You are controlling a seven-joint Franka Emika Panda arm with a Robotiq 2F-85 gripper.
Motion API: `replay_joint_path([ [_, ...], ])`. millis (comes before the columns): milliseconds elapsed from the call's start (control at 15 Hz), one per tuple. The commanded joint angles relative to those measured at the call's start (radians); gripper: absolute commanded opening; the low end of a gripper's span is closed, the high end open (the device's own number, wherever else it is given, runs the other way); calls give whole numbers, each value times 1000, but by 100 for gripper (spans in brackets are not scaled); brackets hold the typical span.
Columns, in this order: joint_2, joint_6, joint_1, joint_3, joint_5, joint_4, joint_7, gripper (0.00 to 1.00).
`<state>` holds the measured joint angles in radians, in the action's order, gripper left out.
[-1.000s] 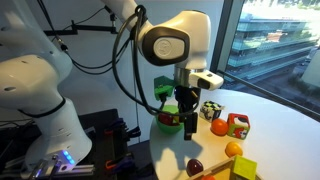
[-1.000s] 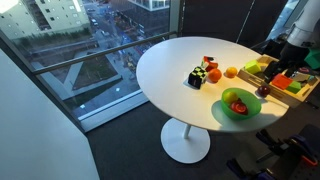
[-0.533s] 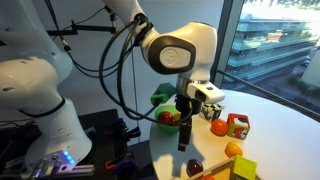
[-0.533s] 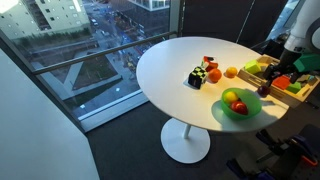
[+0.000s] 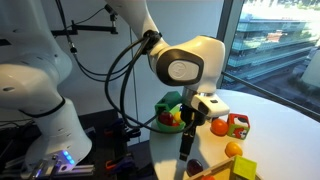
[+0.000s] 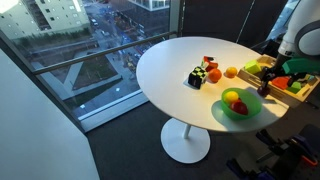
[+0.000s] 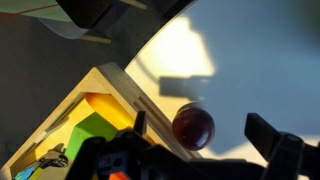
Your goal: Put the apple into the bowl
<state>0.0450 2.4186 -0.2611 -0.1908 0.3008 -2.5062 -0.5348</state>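
Closing in on the apple, we judge the grasp step to be in hand: nothing is lifted yet. Reading the wrist view from the left, the wooden tray with its green and yellow blocks comes first. Then comes the apple, lying on the white surface just beside the tray's edge. Our hand is spread open, with one finger on the tray side and the other on the far side of the fruit. Neither touches it, as far as we can tell. The next move, we think, calls for a short drop, a squeeze around the fruit, a lift and a carry over to the bowl.

In an exterior view, again from the left, a patterned cube and an orange sit mid-surface, seemingly well off our path. The green bowl comes next, near the surface's edge. It holds a yellow fruit and a red one, so we need to set the apple in beside them. What crowds us most is the tray edge: the finger on that side has little room and could catch the wood.
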Motion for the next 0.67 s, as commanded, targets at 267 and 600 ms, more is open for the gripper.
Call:
replay_joint_path([
  [267, 91, 87, 39, -46, -5, 44, -111, 100],
  [600, 119, 157, 66, -69, -17, 33, -181, 100],
])
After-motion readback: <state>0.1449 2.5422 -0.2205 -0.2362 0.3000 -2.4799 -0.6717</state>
